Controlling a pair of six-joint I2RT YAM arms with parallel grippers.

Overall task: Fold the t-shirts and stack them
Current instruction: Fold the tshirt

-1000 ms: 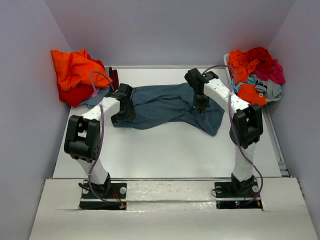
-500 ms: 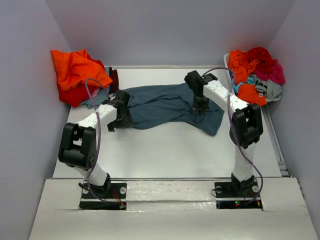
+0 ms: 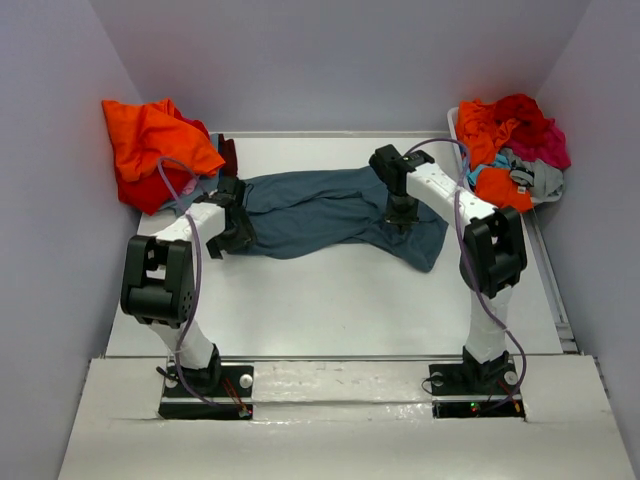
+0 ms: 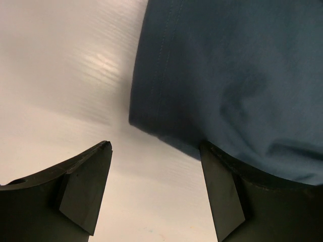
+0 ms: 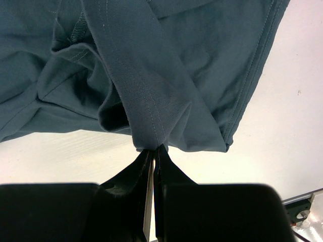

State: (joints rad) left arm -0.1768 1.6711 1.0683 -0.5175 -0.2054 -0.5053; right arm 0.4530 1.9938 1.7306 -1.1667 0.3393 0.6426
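At slate-blue t-shirt [image 3: 320, 212] hem, your left gripper [image 4: 155, 146] slid outward, wide open, likely empty, right gripper [image 5: 153, 149] pinching fold, orange shirts [image 3: 150, 135] nearby.

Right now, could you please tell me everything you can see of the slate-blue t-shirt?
The slate-blue t-shirt is soft, stitched-hem cloth, unfolded and rumpled, lying stretched sideways across the far half of the table. The right gripper is shut on a fold near its right end; the left gripper hangs open over its left hem.
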